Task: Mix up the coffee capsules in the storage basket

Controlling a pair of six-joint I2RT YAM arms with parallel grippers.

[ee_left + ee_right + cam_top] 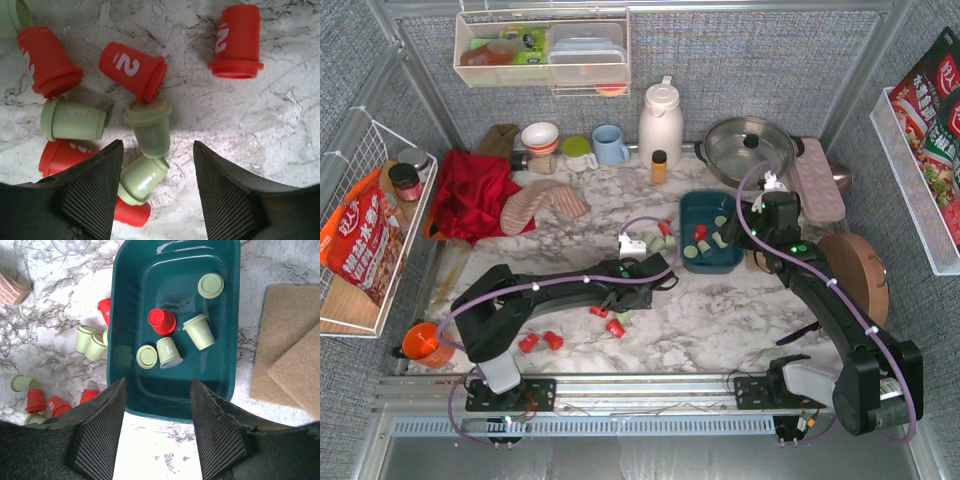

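The basket (170, 270) holds five capsules (161, 321), one red and four green; more lie loose on the table (280, 110) left of the basket. The right gripper (157, 382) hangs open and empty over the basket's right wall, likely poised to stir. The left gripper (157, 145), left of the basket, stands open over a green capsule (148, 127) among the strays, probably to pick one up and add it.

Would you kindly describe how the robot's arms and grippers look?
The left arm and right arm are matte black jointed links, each carrying a lilac cable with white ties and green lights. The left gripper and right gripper have broad black wedge fingers with ribbed pads.
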